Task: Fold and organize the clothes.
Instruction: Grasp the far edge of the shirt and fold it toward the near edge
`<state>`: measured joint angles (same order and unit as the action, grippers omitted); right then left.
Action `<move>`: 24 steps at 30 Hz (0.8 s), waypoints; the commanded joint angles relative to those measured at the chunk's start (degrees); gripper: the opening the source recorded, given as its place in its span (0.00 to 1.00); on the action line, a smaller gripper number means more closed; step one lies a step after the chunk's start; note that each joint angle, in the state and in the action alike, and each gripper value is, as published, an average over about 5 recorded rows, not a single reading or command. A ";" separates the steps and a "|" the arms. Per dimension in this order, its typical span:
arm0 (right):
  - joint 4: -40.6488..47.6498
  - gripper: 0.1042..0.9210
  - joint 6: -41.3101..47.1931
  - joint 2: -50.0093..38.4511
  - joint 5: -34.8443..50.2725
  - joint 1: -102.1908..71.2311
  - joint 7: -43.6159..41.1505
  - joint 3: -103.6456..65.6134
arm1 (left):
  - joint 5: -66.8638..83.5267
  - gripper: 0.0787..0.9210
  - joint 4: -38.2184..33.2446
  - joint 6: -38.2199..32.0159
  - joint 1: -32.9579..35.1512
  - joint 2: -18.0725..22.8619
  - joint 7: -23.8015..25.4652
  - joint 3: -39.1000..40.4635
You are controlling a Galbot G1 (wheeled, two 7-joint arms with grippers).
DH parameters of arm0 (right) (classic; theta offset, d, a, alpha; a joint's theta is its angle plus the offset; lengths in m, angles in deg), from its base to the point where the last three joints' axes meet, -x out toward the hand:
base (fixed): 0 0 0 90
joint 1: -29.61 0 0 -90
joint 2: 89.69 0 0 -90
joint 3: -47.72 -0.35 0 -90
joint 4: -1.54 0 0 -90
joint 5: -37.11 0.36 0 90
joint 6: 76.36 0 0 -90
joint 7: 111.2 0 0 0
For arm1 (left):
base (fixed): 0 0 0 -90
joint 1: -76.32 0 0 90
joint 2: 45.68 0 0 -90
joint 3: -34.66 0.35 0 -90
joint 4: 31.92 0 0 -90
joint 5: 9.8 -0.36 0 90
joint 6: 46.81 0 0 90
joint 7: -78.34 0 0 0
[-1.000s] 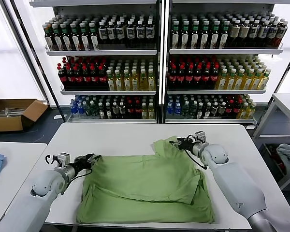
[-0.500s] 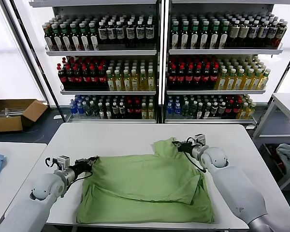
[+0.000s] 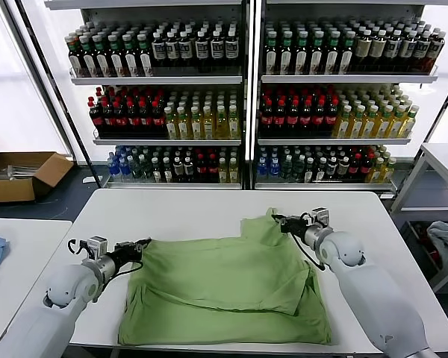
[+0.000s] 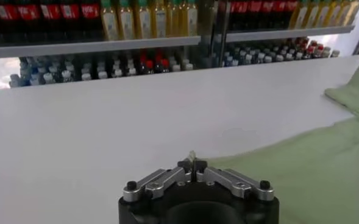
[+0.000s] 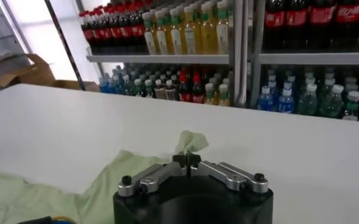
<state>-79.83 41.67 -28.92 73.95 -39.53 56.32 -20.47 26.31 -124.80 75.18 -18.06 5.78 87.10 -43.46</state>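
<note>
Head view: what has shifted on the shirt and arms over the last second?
Both end effectors have closed on the light green shirt. The right end effector has drawn its corner outward to the robot's right, and the left end effector has drawn its corner slightly toward the robot's left, stretching the upper fold a little flatter. The shirt's lower folded part and the white table look unchanged.

Light green polo shirt (image 3: 228, 287): half-folded, flat on table, two corners pinched.

One green shirt (image 3: 231, 287), two grippers (left (image 3: 143, 243), right (image 3: 278, 221)), one cardboard box (image 3: 22, 176).
</note>
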 commanded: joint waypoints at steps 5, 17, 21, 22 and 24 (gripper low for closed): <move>-20.59 0.00 -0.98 -6.01 2.38 -17.19 0.42 -11.39 | -0.15 0.03 -9.93 -1.19 7.65 -0.63 -0.47 -6.81; -31.00 0.00 -2.18 -3.89 1.39 -33.91 -0.12 -23.18 | -2.37 0.02 -19.09 -1.54 21.24 0.72 -0.91 -13.75; -34.28 0.00 -3.26 -2.17 0.52 -41.24 -0.60 -26.74 | -3.51 0.02 -21.90 -1.57 25.84 1.10 -0.84 -15.57; -35.23 0.00 -3.54 -1.62 0.39 -43.39 -0.75 -27.76 | -3.74 0.02 -22.65 -1.59 27.08 1.22 -0.84 -16.20; -36.83 0.00 -4.10 -0.69 0.20 -46.85 -1.05 -29.38 | -4.03 0.02 -23.94 -1.69 29.26 1.50 -0.84 -17.42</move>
<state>-107.38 38.85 -31.60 74.65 -69.64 55.61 -40.86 23.95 -140.53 73.74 -1.56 6.50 86.33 -54.90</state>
